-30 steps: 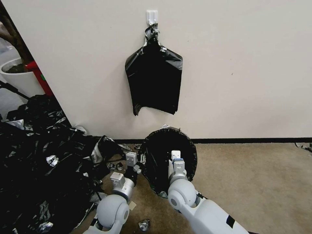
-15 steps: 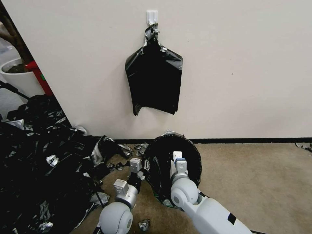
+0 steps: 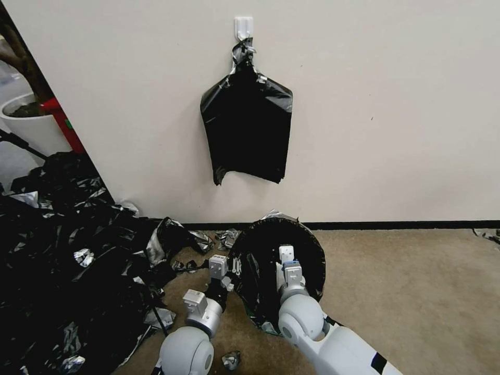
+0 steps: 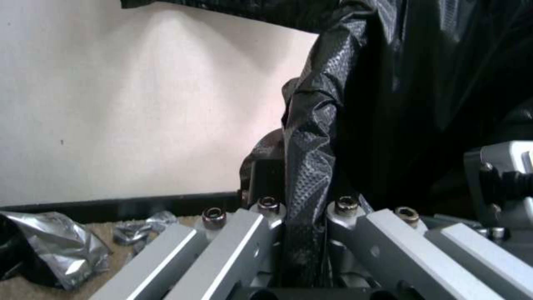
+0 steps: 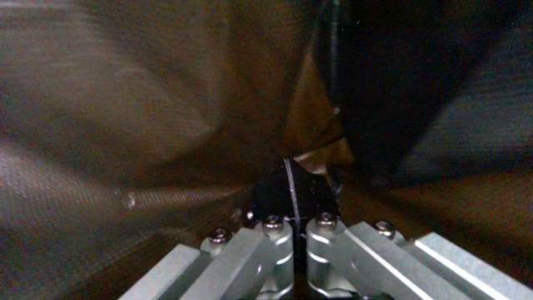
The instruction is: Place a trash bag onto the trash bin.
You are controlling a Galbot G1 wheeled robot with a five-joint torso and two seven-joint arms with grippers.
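The trash bag (image 3: 260, 250) is a glossy black film whose round mouth stands open on the floor by the wall. The trash bin is hidden under it. My left gripper (image 3: 235, 267) is at the mouth's left edge. In the left wrist view this left gripper (image 4: 304, 210) is shut on a wrinkled fold of the trash bag (image 4: 316, 137). My right gripper (image 3: 286, 255) reaches down inside the mouth. The right wrist view has the right gripper (image 5: 295, 218) shut on a thin edge of the dark film (image 5: 300, 183).
A flat black sheaf (image 3: 246, 130) hangs from a white wall hook (image 3: 243, 27) above the bag. A broad heap of black plastic (image 3: 67, 260) covers the floor at left, a white planter (image 3: 26, 125) behind it. Silver scraps (image 3: 230, 359) lie near my left arm. Bare carpet (image 3: 416, 297) lies at right.
Both grippers have drawn a little toward me and to the right with the bag. The bag's mouth has spread wider on its right side.
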